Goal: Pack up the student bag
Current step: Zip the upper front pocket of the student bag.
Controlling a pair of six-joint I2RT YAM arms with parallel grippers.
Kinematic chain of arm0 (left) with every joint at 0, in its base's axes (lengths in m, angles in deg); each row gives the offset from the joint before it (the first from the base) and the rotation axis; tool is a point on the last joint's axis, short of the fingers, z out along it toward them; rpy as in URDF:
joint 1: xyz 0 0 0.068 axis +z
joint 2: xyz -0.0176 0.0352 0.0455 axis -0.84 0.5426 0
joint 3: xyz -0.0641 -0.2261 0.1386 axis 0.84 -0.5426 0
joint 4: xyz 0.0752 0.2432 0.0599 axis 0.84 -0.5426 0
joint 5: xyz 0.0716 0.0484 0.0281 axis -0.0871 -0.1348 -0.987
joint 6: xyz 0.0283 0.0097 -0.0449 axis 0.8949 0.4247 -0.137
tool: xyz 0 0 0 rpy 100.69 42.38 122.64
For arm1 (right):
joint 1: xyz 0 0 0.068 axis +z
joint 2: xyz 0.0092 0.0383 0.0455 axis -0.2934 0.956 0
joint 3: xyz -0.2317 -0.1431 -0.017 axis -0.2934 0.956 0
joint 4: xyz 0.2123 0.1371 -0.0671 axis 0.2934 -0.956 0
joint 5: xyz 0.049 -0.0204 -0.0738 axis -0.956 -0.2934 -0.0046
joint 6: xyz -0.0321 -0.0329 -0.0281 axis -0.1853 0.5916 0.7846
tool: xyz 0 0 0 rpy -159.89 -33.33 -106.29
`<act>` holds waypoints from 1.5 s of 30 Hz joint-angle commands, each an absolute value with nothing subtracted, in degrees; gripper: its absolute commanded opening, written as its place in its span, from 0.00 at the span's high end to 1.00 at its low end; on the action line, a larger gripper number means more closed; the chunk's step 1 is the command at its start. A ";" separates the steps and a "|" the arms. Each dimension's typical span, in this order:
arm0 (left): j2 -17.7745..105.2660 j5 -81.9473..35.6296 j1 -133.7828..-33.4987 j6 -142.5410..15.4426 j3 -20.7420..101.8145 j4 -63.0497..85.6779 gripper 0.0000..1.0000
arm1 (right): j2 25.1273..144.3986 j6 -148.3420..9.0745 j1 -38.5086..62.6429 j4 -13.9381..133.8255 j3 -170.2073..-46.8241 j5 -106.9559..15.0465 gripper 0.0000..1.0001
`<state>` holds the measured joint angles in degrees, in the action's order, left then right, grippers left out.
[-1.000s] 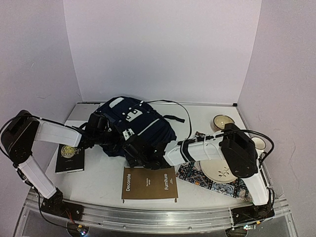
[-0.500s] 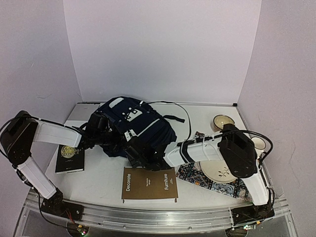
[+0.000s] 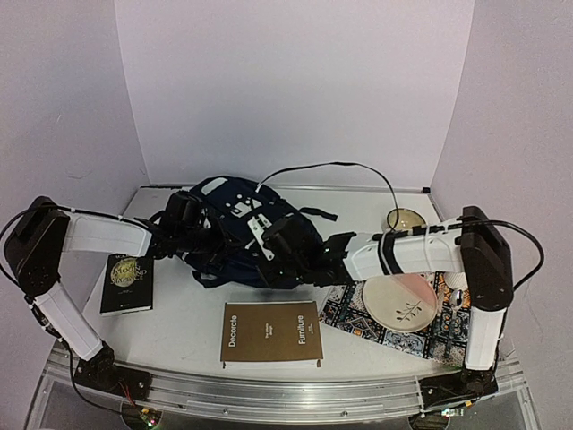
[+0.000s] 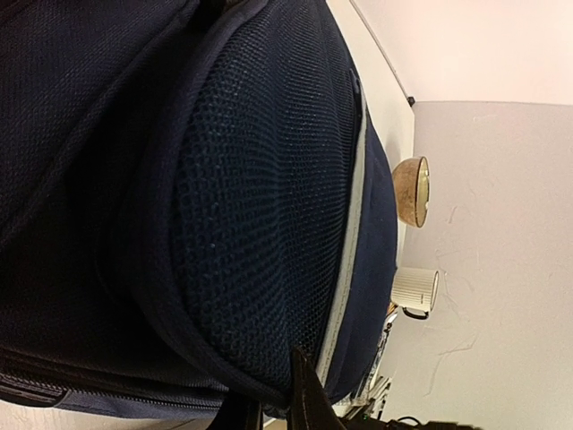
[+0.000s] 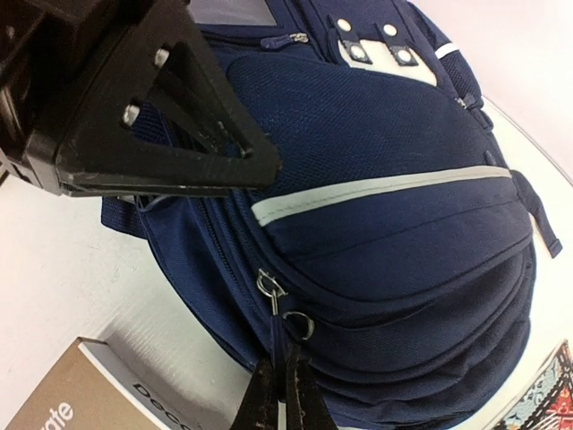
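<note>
The student bag, dark navy with white trim stripes, lies at the middle back of the table. My left gripper is at the bag's left side and is shut on a fold of its fabric; in the left wrist view the bag fills the frame and the gripper pinches its lower seam. My right gripper is at the bag's front right. In the right wrist view it is shut on a zipper pull that hangs from a metal slider on the bag.
A brown book lies in front of the bag and a dark book at the left. A plate sits on a patterned mat at the right. A bowl and a white mug stand behind.
</note>
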<state>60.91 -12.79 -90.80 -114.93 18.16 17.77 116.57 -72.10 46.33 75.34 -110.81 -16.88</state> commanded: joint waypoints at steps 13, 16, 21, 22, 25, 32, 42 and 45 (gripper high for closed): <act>64.39 -10.49 -82.66 -95.75 32.15 4.03 1.00 | 106.79 -67.55 37.61 70.56 -104.62 -22.93 1.00; 65.77 -9.03 -80.54 -91.85 34.32 -0.39 1.00 | 105.68 -69.41 34.71 70.47 -102.68 -21.41 1.00; 66.63 -10.76 -75.36 -87.62 36.45 -5.00 1.00 | 104.09 -70.51 31.47 70.26 -102.04 -20.61 1.00; 67.24 -11.06 -74.56 -86.77 37.56 -5.97 1.00 | 104.15 -70.03 31.45 70.20 -102.67 -20.81 1.00; 69.52 -11.84 -72.91 -84.26 41.45 -8.89 1.00 | 105.10 -68.97 31.49 69.84 -105.48 -23.11 1.00; 75.63 -18.51 -71.01 -78.72 53.82 -15.54 0.99 | 107.17 -68.53 33.24 69.47 -111.93 -31.01 1.00; 72.60 -10.94 -71.02 -86.89 48.04 -12.93 0.70 | 117.28 -73.83 38.43 70.04 -122.39 -32.77 1.00; 68.36 -9.13 -70.99 -91.34 42.00 -9.37 0.65 | 119.89 -75.00 39.42 70.03 -124.30 -32.30 1.00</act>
